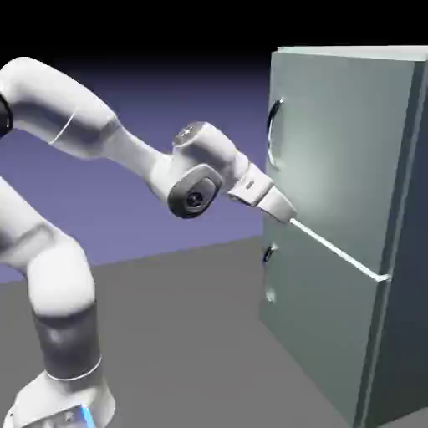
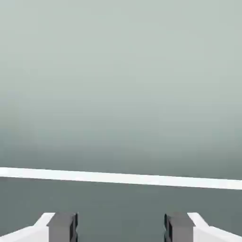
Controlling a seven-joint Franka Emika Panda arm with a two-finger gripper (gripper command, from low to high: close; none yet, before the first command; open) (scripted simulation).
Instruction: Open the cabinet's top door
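The tall grey-green cabinet (image 1: 403, 251) stands at the exterior view's right. Its top door (image 1: 343, 142) is flush and shut, with a dark curved bar handle (image 1: 273, 125) near its left edge. A pale seam (image 1: 334, 247) divides it from the shorter lower panel (image 1: 309, 318). My gripper (image 1: 287, 214) sits right at the cabinet front, level with the seam's left end and well below the bar handle. In the hand view the gripper (image 2: 120, 229) is open, with nothing between its grey fingertips (image 2: 62, 228). Flat grey-green panel fills that view, crossed by the seam (image 2: 121, 178).
A small dark handle (image 1: 269, 253) sits on the lower panel just beneath my gripper. The grey floor (image 1: 184, 334) stretches between the robot's base and the cabinet.
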